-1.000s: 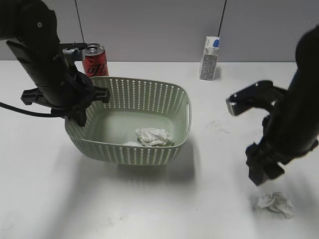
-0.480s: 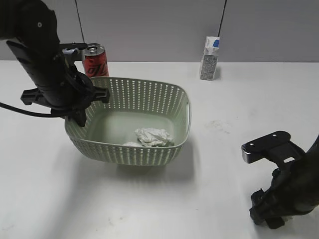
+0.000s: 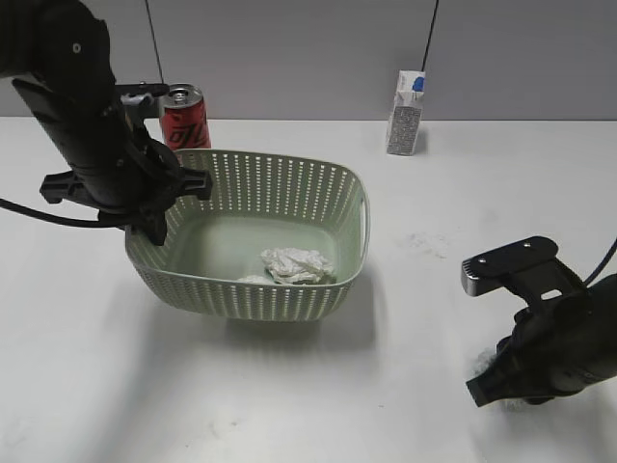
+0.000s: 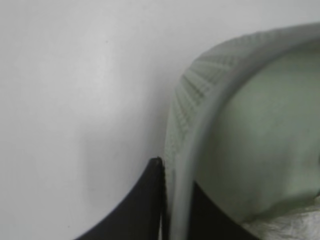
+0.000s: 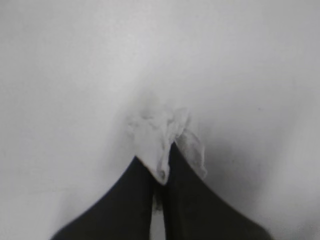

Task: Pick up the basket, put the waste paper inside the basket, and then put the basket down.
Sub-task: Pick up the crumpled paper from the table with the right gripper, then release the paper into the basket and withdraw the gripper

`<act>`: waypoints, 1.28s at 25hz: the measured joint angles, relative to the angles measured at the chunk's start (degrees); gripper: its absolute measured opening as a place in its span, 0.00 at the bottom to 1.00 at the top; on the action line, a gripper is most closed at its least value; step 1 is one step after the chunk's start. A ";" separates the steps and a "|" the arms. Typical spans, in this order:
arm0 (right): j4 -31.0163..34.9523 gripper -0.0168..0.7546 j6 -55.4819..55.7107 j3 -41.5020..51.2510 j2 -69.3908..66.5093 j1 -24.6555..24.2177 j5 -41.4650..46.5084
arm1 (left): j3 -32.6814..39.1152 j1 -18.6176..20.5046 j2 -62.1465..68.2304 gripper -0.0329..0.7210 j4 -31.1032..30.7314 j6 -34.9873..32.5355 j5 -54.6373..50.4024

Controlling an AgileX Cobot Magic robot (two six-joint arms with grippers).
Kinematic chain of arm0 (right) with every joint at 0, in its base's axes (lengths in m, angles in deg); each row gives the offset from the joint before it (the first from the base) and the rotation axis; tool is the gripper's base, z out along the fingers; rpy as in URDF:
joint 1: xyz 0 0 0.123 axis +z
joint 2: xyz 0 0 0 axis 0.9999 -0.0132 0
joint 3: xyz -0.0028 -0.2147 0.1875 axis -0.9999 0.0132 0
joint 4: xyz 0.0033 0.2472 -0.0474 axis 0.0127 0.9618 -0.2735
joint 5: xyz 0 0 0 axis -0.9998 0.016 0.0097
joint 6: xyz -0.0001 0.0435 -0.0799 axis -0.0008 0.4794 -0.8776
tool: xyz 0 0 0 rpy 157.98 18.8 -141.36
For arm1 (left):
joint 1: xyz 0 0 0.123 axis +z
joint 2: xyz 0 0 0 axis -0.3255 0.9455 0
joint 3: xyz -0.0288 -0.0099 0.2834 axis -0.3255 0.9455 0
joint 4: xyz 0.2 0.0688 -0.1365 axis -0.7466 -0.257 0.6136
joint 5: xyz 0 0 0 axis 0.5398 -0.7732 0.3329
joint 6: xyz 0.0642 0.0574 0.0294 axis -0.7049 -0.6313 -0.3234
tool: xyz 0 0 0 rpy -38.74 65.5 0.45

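Left claw point(image 4: 172, 200): clamped on the green basket point(image 3: 289, 289) rim, left-centre of desk point(image 3: 289, 405).
Right claw point(image 5: 161, 175): pinching a waste paper wad point(image 5: 160, 135) near the front-right corner; hidden by the arm in exterior view.
Basket contents: one wad point(image 3: 297, 263); another half-hidden beside it.

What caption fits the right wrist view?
Right gripper pinching a crumpled white tissue-paper wad on the white table.
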 joint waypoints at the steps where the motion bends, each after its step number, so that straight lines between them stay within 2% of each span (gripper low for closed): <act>1: 0.00 0.04 0.00 -0.40 0.00 0.00 0.27 | 0.00 0.00 0.00 0.07 0.00 0.00 0.00; 5: 0.85 0.02 -0.13 -4.82 2.69 0.00 3.93 | 0.00 0.00 0.00 0.07 -0.05 0.00 0.00; 8: 6.14 0.02 -4.55 -11.68 6.99 0.00 7.31 | 0.00 0.00 0.00 0.07 -0.05 0.00 0.07; 13: 27.78 0.02 -24.89 -25.49 9.56 0.00 11.89 | 0.00 0.00 0.00 0.07 0.00 0.00 0.39; 16: 35.90 0.02 -30.45 -32.50 7.32 0.00 14.51 | 0.00 0.00 0.00 0.07 0.00 0.00 0.45; 19: 38.78 0.02 -31.69 -38.27 2.15 0.57 18.80 | 0.00 0.00 0.00 0.07 0.00 0.00 0.66; 23: 38.18 0.05 -32.02 -44.21 -6.39 4.17 22.41 | 0.00 0.00 0.00 0.07 0.21 0.00 1.01; 24: 37.38 0.09 -32.02 -45.52 -8.40 5.07 23.15 | 0.00 0.00 0.00 0.07 0.26 0.00 1.01; 26: 35.88 0.25 -32.02 -47.77 -11.61 6.13 24.54 | 0.00 0.00 0.00 0.07 0.26 0.00 1.01; 29: 34.31 0.65 -31.51 -50.07 -14.79 6.62 25.66 | 0.00 0.00 0.00 0.07 0.39 0.00 0.96; 30: 33.31 0.75 -30.49 -50.61 -15.35 6.62 26.06 | 0.00 0.00 0.00 0.07 0.39 0.00 0.90; 31: 31.85 0.81 -29.04 -51.35 -15.70 6.62 26.55 | 0.00 0.00 0.00 0.07 0.43 0.00 0.83; 32: 30.19 0.84 -27.64 -52.24 -15.76 6.45 27.07 | 0.00 0.00 0.00 0.07 0.43 0.00 0.71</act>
